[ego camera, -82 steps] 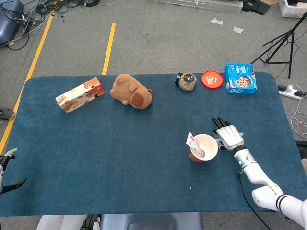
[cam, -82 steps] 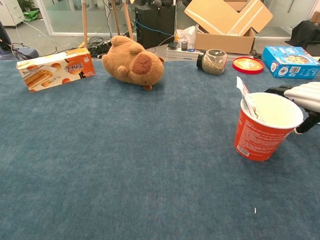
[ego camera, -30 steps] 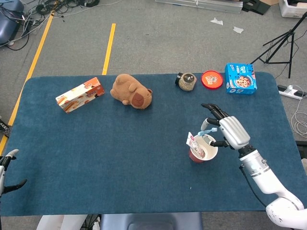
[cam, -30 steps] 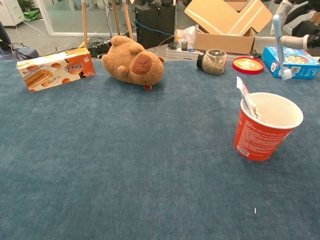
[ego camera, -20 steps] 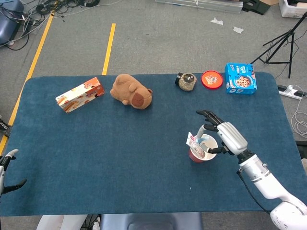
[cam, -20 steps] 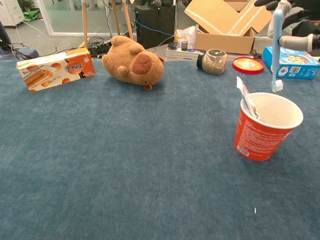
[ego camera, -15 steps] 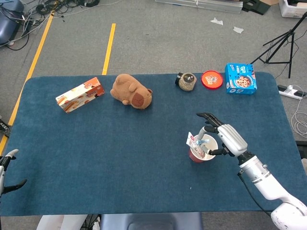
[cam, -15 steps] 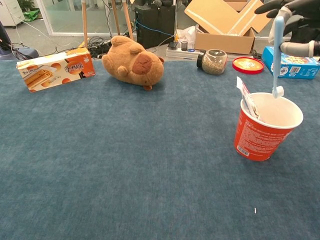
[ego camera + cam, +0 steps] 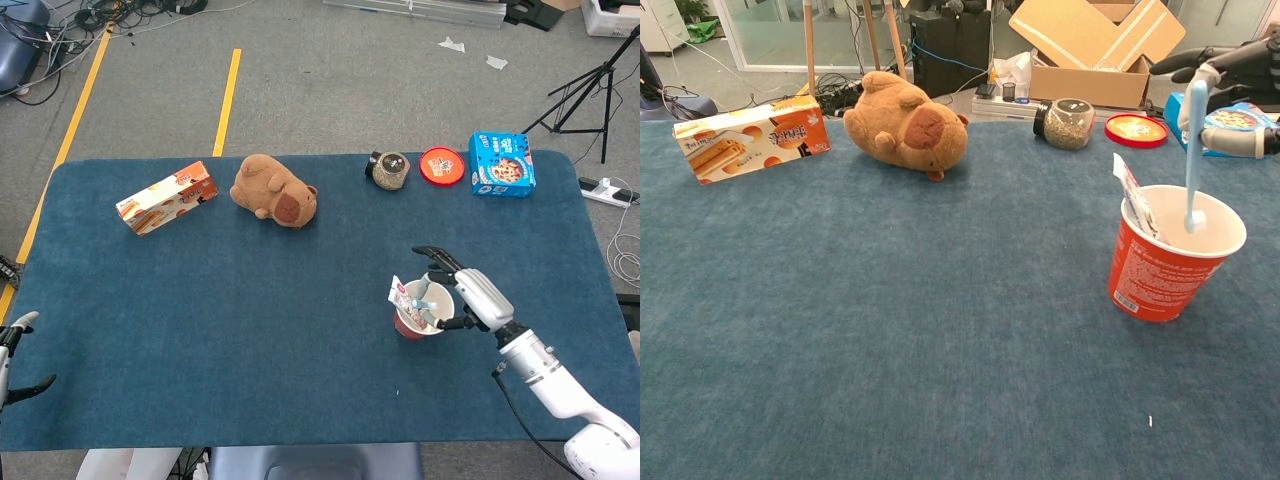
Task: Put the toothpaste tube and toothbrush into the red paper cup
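Right hand: your right hand [image 9: 470,297] hangs over the right side of the cup, pinching the top of the toothbrush between thumb and a finger, the other fingers spread. The chest view shows its fingers and thumb at the upper right edge.
Toothbrush: the pale blue toothbrush [image 9: 1191,150] stands nearly upright with its lower end inside the cup's mouth. The chest view shows the whole handle; from the head view you see only a short blue piece [image 9: 424,303] in the cup.
Toothpaste: the toothpaste tube [image 9: 1135,200] already leans in the cup against its left rim, its flat end sticking out above.
Cup: the red paper cup [image 9: 1167,260] stands upright on the blue bench [image 9: 250,330], toward its right side.
Left hand: your left hand [image 9: 15,350] shows only in the head view, at the bench's lower left edge, holding nothing, fingers apart.
Far edge: a jar [image 9: 389,169], a red lid [image 9: 442,165] and a blue box [image 9: 501,164] sit in a row well behind the cup.
Far left: a brown plush toy [image 9: 273,190] and an orange carton [image 9: 166,197] lie apart from the rest.
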Available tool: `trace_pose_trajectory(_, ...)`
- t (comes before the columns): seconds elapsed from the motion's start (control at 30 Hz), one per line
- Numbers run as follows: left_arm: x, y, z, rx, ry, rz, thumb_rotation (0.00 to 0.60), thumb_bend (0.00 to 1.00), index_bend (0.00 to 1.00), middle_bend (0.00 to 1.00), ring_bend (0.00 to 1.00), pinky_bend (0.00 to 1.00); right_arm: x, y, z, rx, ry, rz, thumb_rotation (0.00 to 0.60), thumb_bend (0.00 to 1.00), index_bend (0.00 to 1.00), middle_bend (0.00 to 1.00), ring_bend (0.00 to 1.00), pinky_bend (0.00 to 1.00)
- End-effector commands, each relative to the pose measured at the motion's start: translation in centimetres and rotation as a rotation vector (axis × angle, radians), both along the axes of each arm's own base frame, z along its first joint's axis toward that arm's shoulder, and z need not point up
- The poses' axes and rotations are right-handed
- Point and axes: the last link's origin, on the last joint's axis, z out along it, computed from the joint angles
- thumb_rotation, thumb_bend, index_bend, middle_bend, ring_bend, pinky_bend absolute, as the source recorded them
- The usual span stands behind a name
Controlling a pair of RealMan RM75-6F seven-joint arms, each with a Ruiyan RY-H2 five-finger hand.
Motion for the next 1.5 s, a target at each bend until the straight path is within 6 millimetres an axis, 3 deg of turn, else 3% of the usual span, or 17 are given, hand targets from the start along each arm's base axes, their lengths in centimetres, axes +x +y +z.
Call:
trace_pose_trajectory(0.03,0.0,0.0,0.0,0.001,-0.001,-0.001,0.600,0.00,0.16,0.31,0.25,0.25,-0.3,0.1,-0.5,0.016,-0.007,-0.002,0.600,0.28,0.61,0.11,0.00,0.21)
trace_pose_trajectory(0.23,0.0,0.0,0.0,0.004,-0.002,-0.001,0.600,0.00,0.16,0.31,0.25,0.25,-1.0,0.1,-0.9,0.037,-0.009,-0.010,0.600,0.27,0.61,0.11,0.00,0.21)
trace_pose_trajectory(0.47,0.1,0.0,0.0,0.005,-0.004,-0.005,0.600,0.00,0.16,0.31,0.25,0.25,-1.5,0.1,-0.9,0.026,-0.009,-0.023,0.600,0.18,0.58,0.11,0.00,0.21)
trace_pose_trajectory(1.13,-0.1,0.1,-0.3,-0.009,0.004,0.001,0.600,0.00,0.16,0.31,0.25,0.25,-2.9,1.1,0.5,-0.021,0.028,-0.034,0.600,0.17,0.45,0.11,0.00,0.21)
trace_pose_trajectory(1.3,-0.1,0.1,-0.4,-0.013,0.005,0.001,0.600,0.00,0.16,0.31,0.25,0.25,-4.2,1.7,1.4,-0.112,0.195,-0.027,0.600,0.16,0.36,0.11,0.00,0.21)
trace_pose_trajectory(1.5,0.0,0.2,-0.5,-0.018,0.006,-0.004,0.600,0.00,0.16,0.31,0.25,0.25,-5.8,2.7,2.8,-0.342,0.557,0.009,0.600,0.16,0.32,0.11,0.00,0.21)
